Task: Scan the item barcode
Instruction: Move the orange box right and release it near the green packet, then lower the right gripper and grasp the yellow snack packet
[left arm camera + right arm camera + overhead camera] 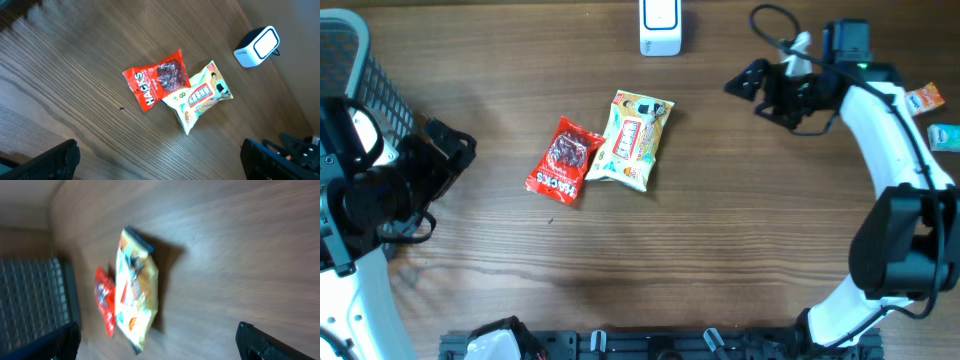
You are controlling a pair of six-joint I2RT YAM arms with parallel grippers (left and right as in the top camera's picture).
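Observation:
Two snack packets lie side by side mid-table: a red Hacks packet (563, 160) (156, 85) (104, 305) and a yellow one (632, 140) (200, 95) (135, 290), its edge overlapping the red one. A white barcode scanner (660, 25) (257, 46) stands at the far edge. My left gripper (455, 150) (160, 162) hovers open to the left of the packets, holding nothing. On the far right, my right gripper (745, 88) (160, 345) is open too, empty and pointing toward the packets.
A wire basket (360, 70) (30, 300) stands at the far left behind my left arm. Two small packets (925, 98) lie at the right edge. A black rail (650, 345) runs along the table's near edge.

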